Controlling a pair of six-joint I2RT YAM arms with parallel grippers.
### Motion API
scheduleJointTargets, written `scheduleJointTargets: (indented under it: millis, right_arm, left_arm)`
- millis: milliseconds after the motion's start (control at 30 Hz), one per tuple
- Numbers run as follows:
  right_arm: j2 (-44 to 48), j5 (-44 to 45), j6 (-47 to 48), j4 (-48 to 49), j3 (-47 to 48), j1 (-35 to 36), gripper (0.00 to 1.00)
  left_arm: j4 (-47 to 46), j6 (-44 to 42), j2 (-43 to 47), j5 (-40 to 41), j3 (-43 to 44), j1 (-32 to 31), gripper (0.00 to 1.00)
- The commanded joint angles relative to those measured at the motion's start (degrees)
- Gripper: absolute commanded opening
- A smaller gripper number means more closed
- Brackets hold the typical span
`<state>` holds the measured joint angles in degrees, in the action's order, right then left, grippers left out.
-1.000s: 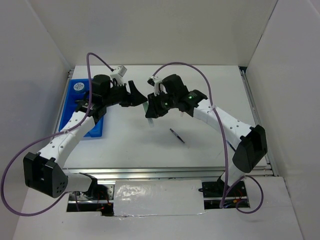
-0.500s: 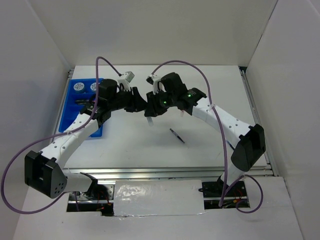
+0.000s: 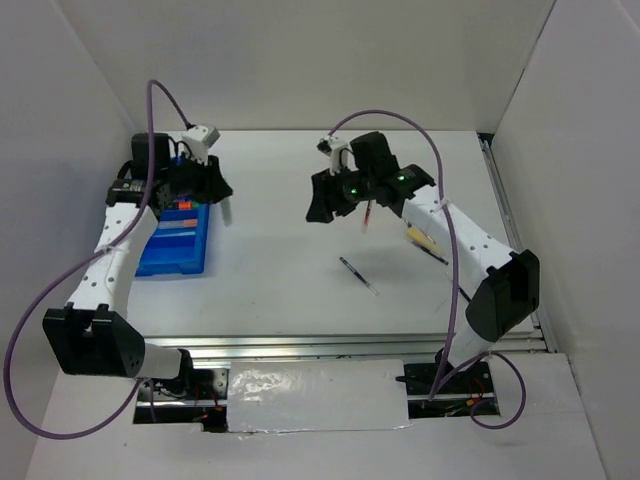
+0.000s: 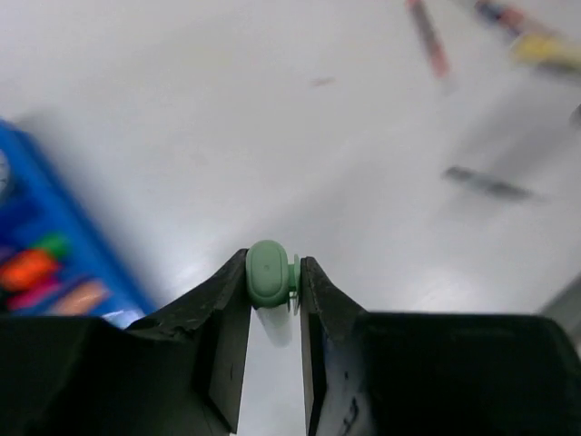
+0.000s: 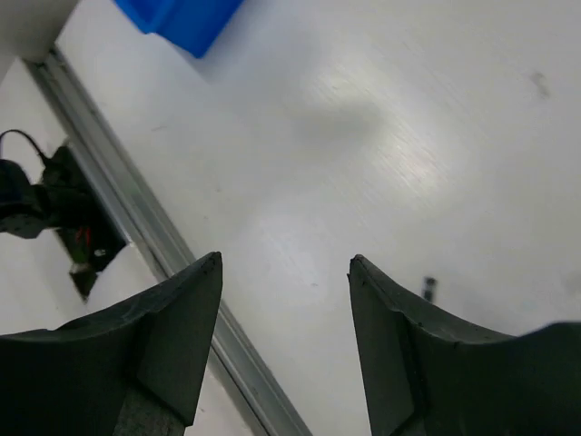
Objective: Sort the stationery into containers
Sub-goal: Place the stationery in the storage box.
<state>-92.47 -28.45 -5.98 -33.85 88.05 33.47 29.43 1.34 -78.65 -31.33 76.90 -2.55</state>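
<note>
At the nine o'clock side of the surface [image 3: 290,300], your left claw [image 3: 222,196] is closed down narrow on the green highlighter [image 3: 228,209]. The wrist view shows its rounded end pinched between the two fingers [image 4: 231,309], pointing straight at the camera. The highlighter hangs over bare surface, just off the three o'clock edge of the blue tray [image 3: 168,264]. Its lower tip hangs clear of the surface. The tray compartments nearest the claw already hold orange and pink markers [image 3: 180,206], which show blurred in the left wrist view.

Near the middle of the surface, slightly toward twelve o'clock, your right claw [image 3: 315,210] stands partly open. It has nothing between its fingers [image 5: 182,336] and only white surface beneath. A corner of the tray [image 5: 182,20] shows at eleven o'clock in its wrist view.

A thin dark pen [image 3: 358,275] lies loose at about five o'clock from the right claw. A yellow highlighter [image 3: 422,237] rests further out at three o'clock, beside the right arm.
</note>
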Motion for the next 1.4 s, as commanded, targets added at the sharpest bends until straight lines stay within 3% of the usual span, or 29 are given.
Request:
scheduleJointTargets:
  millis: [0, 67, 100, 200, 300, 567, 800, 1100, 1200, 1367]
  right_arm:
    - [3.43, -1.09, 8.05, -7.87, -0.16, -4.72, 0.65]
    - [4.39, -1.26, 10.19, -9.3, -1.47, -7.27, 0.65]
    - [4.92, -0.48, 10.72, -9.31, -3.31, -8.59, 0.65]
    - [6.51, 0.49, 10.46, -8.17, -6.82, -10.09, 0.65]
    - [6.68, 1.2, 9.32, -7.9, -7.98, -11.41, 0.65]
    - [6.42, 3.05, 8.7, -8.07, -8.6, -12.9, 0.64]
    - [6.07, 4.19, 8.18, -7.73, -9.3, -14.49, 0.64]
    - [3.61, 5.16, 8.79, -10.8, -6.93, -17.74, 0.66]
    - [3.35, 6.47, 9.14, -11.41, -6.58, -18.09, 0.69]
    - [3.17, 8.76, 11.33, -12.99, -6.31, -20.2, 0.66]
  left_arm:
    - [15.98, -41.81, -0.79, 3.63, 5.62, 3.93, 0.0]
    - [22.04, -55.16, -2.55, 5.49, 7.47, 5.87, 0.0]
    - [26.86, -66.36, -3.86, 7.06, 7.82, 7.97, 0.0]
    - [31.73, -80.48, -6.85, 12.24, 8.17, 10.1, 0.0]
    - [30.79, -86.5, -11.69, 17.17, 10.18, 11.77, 0.0]
    - [29.46, -97.74, -23.91, 15.26, 17.23, 16.51, 0.02]
    - [27.78, -97.68, -29.7, 15.6, 18.28, 16.17, 0.07]
    - [29.45, -94.42, -33.67, 18.76, 19.07, 15.29, 0.21]
    - [28.67, -92.15, -33.76, 19.38, 19.33, 15.11, 0.38]
    - [29.54, -89.86, -31.57, 16.49, 22.67, 15.38, 0.57]
